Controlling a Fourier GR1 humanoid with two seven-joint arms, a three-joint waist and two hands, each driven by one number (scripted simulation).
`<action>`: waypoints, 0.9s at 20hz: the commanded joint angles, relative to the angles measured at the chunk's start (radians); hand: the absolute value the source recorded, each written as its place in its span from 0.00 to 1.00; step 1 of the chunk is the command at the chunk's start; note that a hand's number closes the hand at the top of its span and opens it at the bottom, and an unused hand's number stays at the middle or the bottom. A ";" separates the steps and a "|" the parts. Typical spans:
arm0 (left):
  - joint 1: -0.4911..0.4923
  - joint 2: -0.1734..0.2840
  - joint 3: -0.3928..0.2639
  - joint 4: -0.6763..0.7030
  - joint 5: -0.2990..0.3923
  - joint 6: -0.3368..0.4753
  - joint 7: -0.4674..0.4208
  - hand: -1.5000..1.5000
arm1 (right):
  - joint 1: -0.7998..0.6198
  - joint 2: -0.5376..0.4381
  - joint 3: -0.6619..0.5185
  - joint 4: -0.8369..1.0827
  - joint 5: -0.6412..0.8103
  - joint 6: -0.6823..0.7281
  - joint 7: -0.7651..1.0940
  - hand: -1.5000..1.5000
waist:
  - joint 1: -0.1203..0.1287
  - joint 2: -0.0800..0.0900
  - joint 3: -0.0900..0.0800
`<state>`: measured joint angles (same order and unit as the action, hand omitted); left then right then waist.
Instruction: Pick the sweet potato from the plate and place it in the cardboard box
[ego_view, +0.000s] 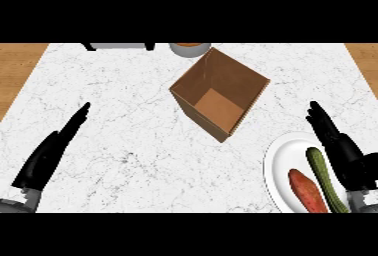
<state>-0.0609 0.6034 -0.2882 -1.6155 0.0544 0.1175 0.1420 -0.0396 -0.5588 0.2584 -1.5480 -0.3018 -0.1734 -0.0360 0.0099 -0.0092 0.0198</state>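
Observation:
An orange-red sweet potato (307, 191) lies on a white plate (282, 159) at the lower right of the counter, beside a long green vegetable (325, 178). An open cardboard box (218, 92) stands at the counter's middle, turned diagonally, with nothing inside. My right hand (338, 145) is open with straight fingers, just right of the plate and the green vegetable, holding nothing. My left hand (50, 151) is open at the lower left, fingers straight, far from the plate and the box.
A grey appliance (118, 46) and a round container (189, 48) sit at the counter's far edge. Wooden surfaces (15, 70) flank the white marble counter (133, 150) on both sides.

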 joint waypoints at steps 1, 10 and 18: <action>-0.048 -0.018 0.030 0.058 -0.005 -0.027 -0.061 0.50 | -0.043 -0.052 -0.092 -0.020 -0.092 0.140 -0.049 0.00 | -0.017 0.010 -0.020; -0.133 -0.117 0.014 -0.004 0.047 -0.038 -0.186 0.50 | -0.109 -0.378 -0.303 0.136 -0.146 0.666 -0.428 0.00 | -0.021 0.020 -0.016; -0.158 -0.098 0.068 0.059 0.079 -0.094 -0.214 0.50 | -0.078 -0.449 -0.267 0.166 0.262 0.660 -0.917 0.00 | -0.013 0.014 -0.017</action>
<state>-0.2028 0.5112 -0.2352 -1.5884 0.1261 0.0384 -0.0584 -0.1232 -0.9619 -0.0192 -1.3910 -0.1878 0.4424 -0.7331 -0.0022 0.0066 0.0040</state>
